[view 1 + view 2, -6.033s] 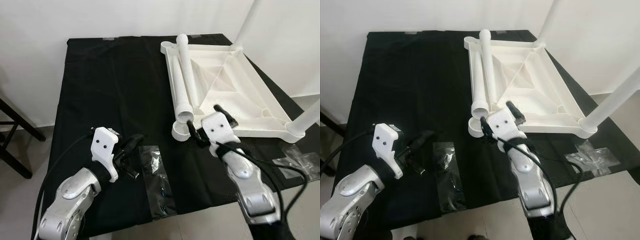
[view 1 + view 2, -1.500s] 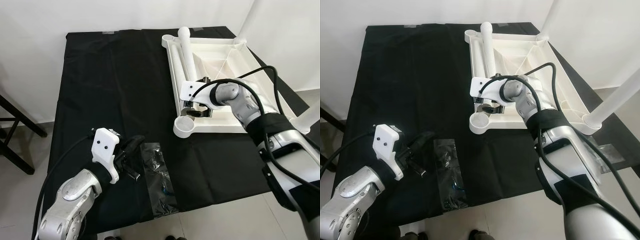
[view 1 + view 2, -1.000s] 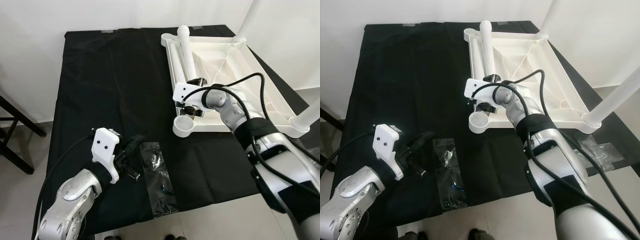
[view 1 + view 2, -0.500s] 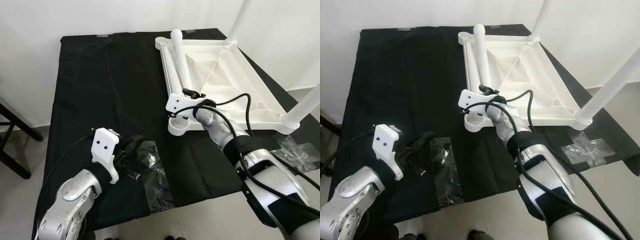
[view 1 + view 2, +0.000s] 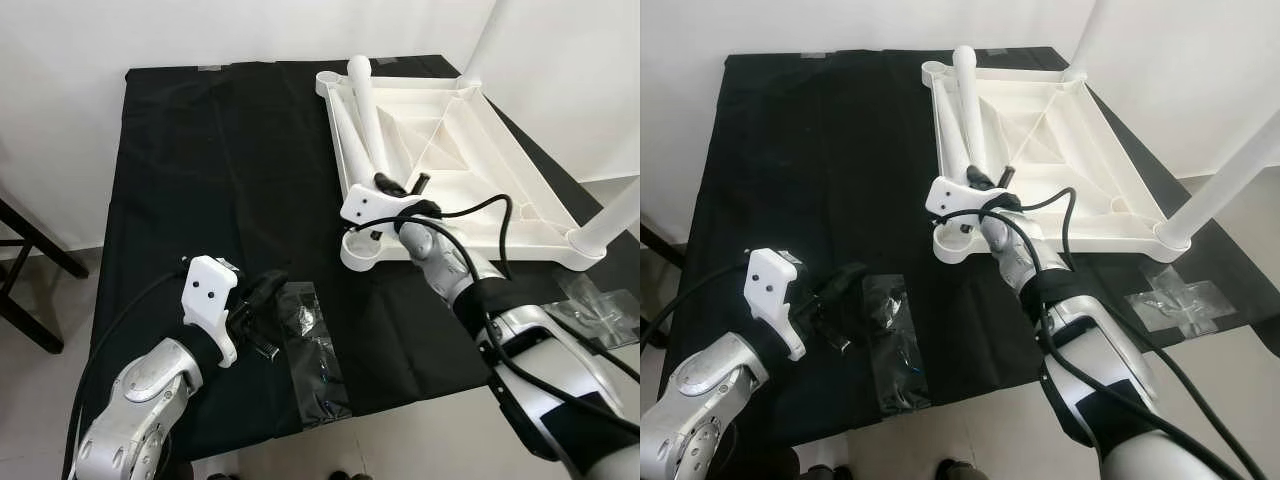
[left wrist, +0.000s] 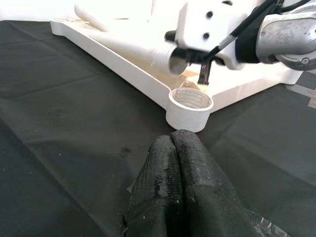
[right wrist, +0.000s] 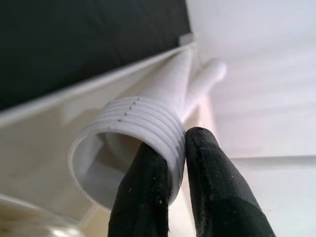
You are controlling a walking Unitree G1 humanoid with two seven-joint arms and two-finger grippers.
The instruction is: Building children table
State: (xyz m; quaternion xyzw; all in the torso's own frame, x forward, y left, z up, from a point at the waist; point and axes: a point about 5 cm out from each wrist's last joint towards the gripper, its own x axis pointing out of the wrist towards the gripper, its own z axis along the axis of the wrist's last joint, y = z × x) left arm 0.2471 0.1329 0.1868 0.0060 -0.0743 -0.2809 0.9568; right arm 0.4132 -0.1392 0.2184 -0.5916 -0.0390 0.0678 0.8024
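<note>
— Where do we have the table leg [image 7: 148, 123]?
— Lying in the upturned tabletop [image 5: 520, 185]; our right fingers [image 7: 148, 197] pinch its threaded rim.
— Our left fingers [image 6: 175, 182]?
— Pressed together, empty, over the counter [image 5: 200, 180]

A matt black cloth [image 5: 220, 160] is covering the table. The tabletop [image 5: 470, 150] and its ridged leg [image 7: 148, 123] are looking like smooth white plastic. A glossy clear bag [image 5: 315, 350] is lying wrinkled. The fingers [image 6: 177, 182] are showing rough black rubber.
</note>
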